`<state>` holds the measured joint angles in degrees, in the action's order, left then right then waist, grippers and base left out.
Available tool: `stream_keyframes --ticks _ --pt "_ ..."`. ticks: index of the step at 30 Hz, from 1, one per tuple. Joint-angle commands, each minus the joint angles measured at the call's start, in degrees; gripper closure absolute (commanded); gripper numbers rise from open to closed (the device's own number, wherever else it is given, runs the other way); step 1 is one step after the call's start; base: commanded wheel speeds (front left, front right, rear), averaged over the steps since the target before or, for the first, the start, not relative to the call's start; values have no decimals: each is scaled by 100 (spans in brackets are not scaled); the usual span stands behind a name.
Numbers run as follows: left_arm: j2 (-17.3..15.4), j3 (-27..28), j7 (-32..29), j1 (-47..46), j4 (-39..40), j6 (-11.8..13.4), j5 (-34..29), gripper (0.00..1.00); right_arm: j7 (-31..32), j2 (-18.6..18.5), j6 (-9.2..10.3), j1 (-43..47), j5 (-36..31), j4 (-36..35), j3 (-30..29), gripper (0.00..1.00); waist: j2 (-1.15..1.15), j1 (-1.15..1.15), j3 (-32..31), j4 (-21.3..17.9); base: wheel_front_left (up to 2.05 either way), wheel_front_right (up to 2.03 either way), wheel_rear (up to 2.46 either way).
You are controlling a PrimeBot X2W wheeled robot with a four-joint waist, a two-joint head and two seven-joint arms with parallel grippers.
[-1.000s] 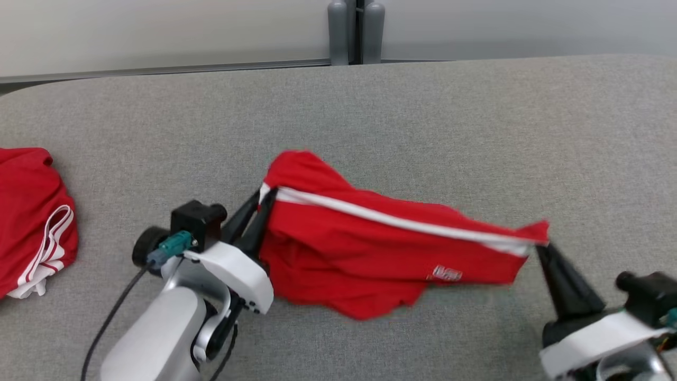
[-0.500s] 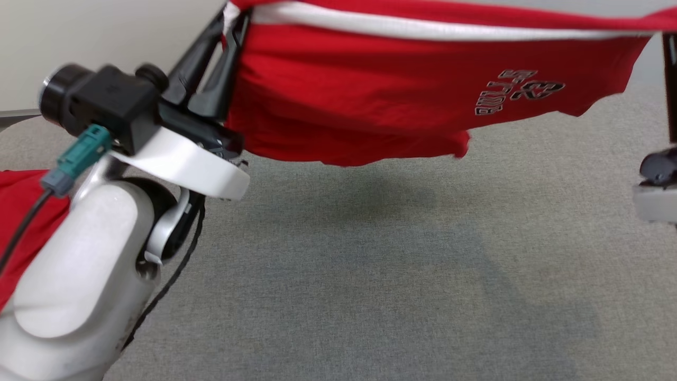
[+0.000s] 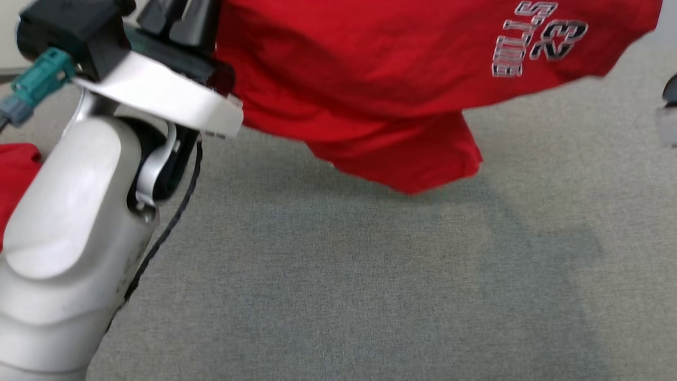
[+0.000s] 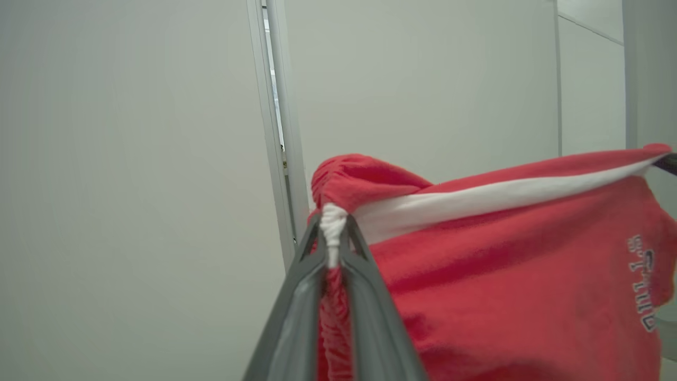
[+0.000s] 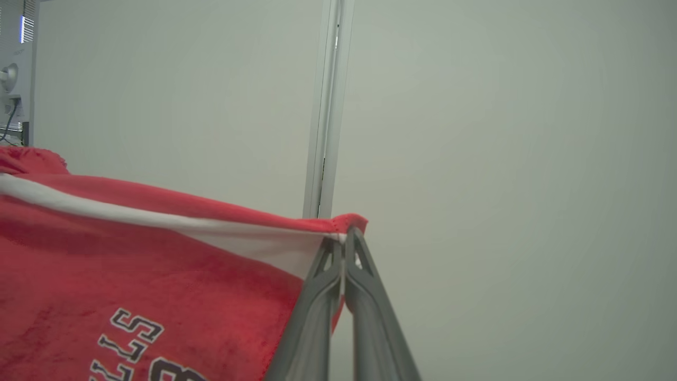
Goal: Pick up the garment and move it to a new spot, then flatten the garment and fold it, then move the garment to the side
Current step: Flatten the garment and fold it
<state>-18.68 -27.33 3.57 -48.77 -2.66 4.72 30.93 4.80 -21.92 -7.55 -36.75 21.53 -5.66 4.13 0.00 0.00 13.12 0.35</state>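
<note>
Now the left gripper [image 4: 334, 235] pinches one waistband corner of the garment [image 3: 370, 79] and the right gripper [image 5: 345, 241] pinches the other. The red cloth hangs between and below them, over the table [image 3: 344, 296].

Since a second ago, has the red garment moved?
Yes. The garment has risen off the grey table where it lay, now hanging from the left gripper and right gripper.

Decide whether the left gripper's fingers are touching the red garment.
Touching. The left wrist view shows the left gripper with its fingers pinched on the garment at its bunched white stripe.
</note>
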Motion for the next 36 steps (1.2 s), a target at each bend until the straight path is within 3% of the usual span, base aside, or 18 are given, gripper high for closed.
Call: stream_keyframes --ticks 1,8,12,13,17,22,26,30,36 --pt "31 54 130 -261 -264 -79 3 100 -73 -67 12 -272 94 174 40 100 0 0 345 16 0 0 0" --pt "443 157 737 -1525 -1770 -409 -13 100 -362 -131 13 -1880 270 1232 460 100 0 0 959 -4 0 0 0" --pt "668 192 984 -2065 -2880 -584 -42 100 -597 83 13 -2703 310 2236 920 100 0 0 1107 -72 0 0 0" --pt "668 192 984 -2065 -2880 -584 -42 100 -597 83 13 -2703 310 2236 920 100 0 0 1107 -72 0 0 0" --pt "974 266 1084 -2079 -4127 -831 222 100 -915 468 12 -3060 439 3328 1488 100 0 0 1167 -143 0 0 0" --pt "1262 354 1143 -1713 -5428 -1059 525 100 -1175 963 12 -2794 806 4564 2185 100 0 0 1186 -196 0 0 0" --pt "1414 447 1163 -1342 -6032 -1143 745 100 -1405 1112 12 -2375 1184 5196 2663 100 0 0 1168 -199 0 0 0" --pt "1485 572 1165 -819 -6015 -1188 839 100 -1730 1092 11 -1845 1644 5448 2892 100 0 0 1082 -162 0 0 0" --pt "1534 807 1167 243 -5369 -1210 782 100 -1978 842 12 -852 2121 5097 3004 100 0 0 752 -85 0 0 0"
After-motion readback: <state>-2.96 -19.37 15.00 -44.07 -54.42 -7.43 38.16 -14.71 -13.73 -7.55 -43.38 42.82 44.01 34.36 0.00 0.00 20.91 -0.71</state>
